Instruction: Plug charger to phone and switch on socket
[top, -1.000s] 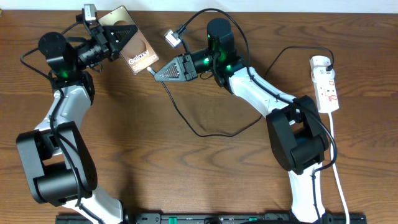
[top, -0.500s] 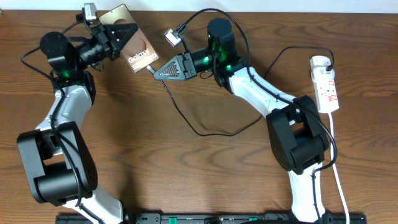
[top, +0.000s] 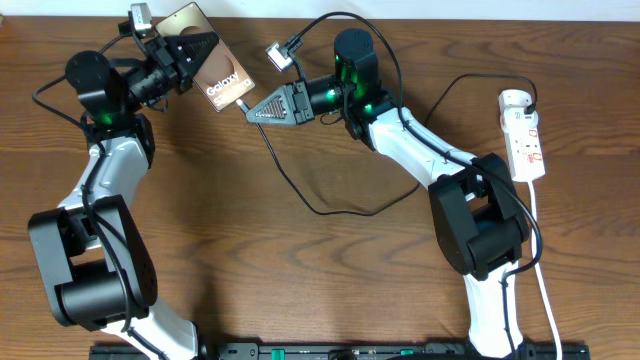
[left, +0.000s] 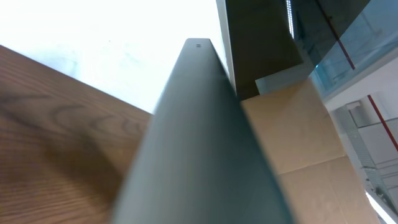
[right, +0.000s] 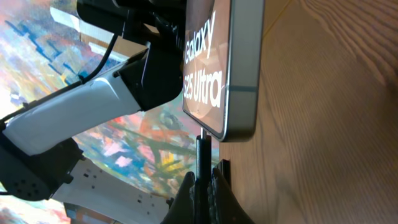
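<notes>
Since a second ago the right gripper (top: 252, 108) has crept slightly toward the back, bringing the connector tip (right: 201, 149) of the charger (top: 300, 195) to the phone's bottom edge, perhaps just short of the port. Its jaws pinch the stiff little tip fully; the cable trails limp. At far left, the left gripper (top: 188, 55) is clamped on the front and back of the light, slick, rigid slab and holds it tilted
</notes>
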